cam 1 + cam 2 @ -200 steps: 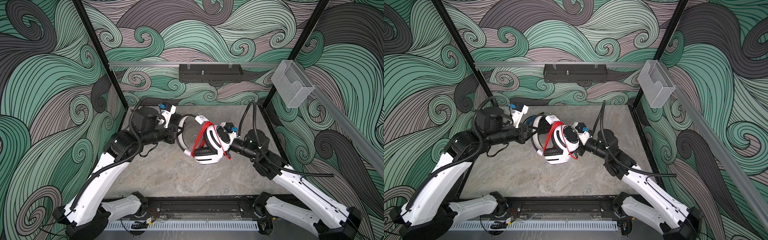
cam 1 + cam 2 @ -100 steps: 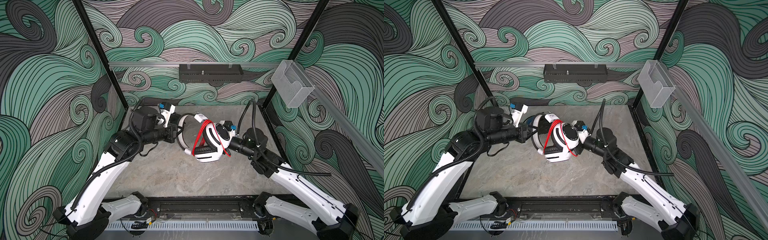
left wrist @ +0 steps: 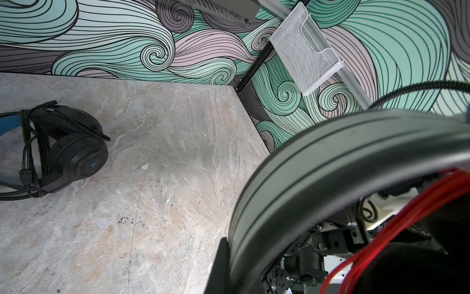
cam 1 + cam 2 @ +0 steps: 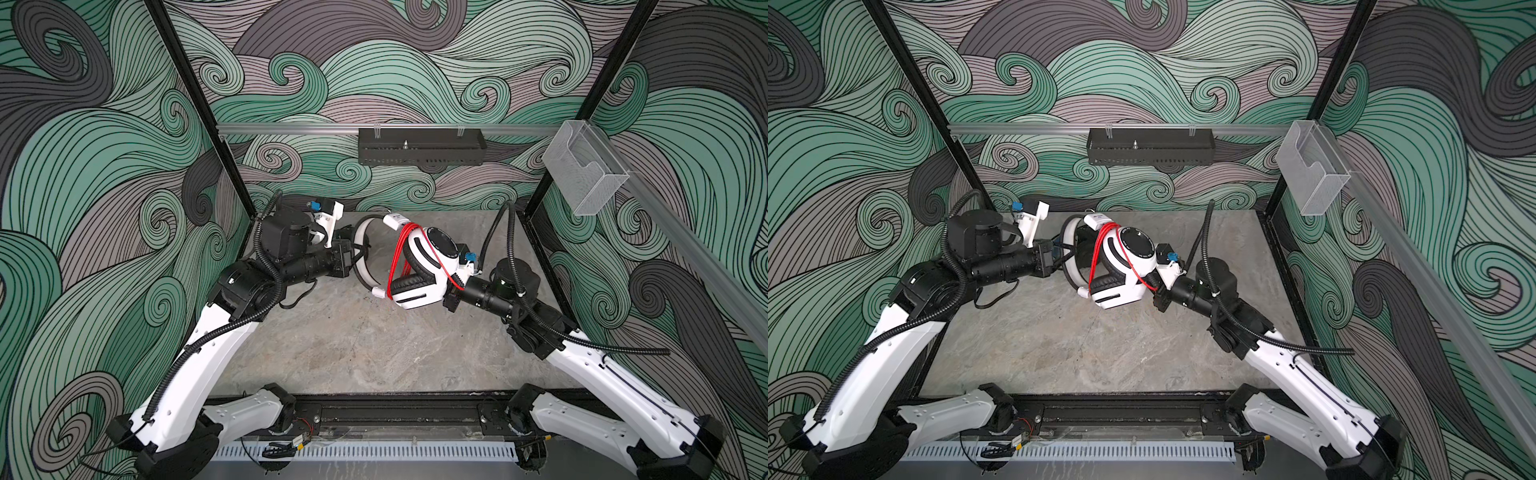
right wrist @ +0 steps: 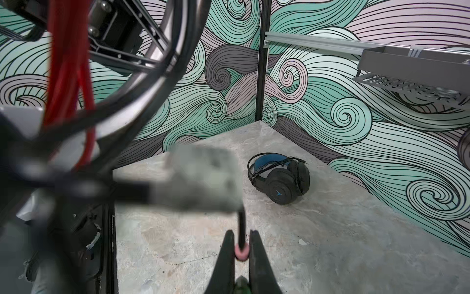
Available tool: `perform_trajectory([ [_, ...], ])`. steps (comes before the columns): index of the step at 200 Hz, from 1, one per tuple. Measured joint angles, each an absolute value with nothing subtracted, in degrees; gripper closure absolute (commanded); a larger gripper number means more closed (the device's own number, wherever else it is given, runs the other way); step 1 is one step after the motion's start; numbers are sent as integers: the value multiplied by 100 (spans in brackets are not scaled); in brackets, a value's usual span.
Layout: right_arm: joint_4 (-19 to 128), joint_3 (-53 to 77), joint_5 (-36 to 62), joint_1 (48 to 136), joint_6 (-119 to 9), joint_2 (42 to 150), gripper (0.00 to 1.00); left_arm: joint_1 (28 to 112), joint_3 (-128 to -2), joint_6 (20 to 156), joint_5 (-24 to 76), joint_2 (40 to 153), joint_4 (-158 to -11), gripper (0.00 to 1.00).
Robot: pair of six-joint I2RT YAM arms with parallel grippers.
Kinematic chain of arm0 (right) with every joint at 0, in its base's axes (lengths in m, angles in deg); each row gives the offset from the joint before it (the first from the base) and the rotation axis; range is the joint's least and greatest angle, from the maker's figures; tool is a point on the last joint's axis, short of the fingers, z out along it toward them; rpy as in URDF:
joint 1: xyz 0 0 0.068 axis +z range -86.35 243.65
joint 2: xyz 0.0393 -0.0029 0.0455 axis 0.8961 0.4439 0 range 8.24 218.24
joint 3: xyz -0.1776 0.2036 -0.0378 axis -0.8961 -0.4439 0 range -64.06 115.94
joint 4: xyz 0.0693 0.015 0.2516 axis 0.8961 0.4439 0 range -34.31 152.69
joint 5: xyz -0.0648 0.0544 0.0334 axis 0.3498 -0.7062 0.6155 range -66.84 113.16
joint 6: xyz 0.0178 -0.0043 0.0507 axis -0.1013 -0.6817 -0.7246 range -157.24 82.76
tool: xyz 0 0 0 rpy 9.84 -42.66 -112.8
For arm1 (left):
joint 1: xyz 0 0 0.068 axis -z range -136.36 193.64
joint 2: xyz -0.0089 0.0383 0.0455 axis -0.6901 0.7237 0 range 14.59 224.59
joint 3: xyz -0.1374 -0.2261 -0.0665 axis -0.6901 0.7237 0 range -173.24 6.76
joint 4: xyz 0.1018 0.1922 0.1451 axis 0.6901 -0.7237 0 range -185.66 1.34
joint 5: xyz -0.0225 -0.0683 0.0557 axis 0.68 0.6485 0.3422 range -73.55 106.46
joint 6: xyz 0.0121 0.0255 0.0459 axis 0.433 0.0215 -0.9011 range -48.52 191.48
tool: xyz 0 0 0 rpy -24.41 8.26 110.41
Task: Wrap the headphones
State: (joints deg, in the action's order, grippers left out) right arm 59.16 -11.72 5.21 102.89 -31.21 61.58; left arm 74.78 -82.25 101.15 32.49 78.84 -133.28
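Grey marble tabletop, swirl-patterned walls

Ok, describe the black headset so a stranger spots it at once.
On the marble table, look near the corner post beside the wall with the black tray. The black headset lies there alone. Unlike the white headset with the red cable, it has a blue headband lining and a black cable.
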Motion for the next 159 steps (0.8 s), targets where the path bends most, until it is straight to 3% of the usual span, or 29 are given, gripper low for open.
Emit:
perform_trajectory([
  [82,6755,-1186,1496,10729,-3191,6051,100,7445,-7934,10869,2392,7888,-12821,100],
  [159,5981,-1920,1841,10912,-3760,5686,100,7445,-7453,12229,2350,8273,-11995,100],
])
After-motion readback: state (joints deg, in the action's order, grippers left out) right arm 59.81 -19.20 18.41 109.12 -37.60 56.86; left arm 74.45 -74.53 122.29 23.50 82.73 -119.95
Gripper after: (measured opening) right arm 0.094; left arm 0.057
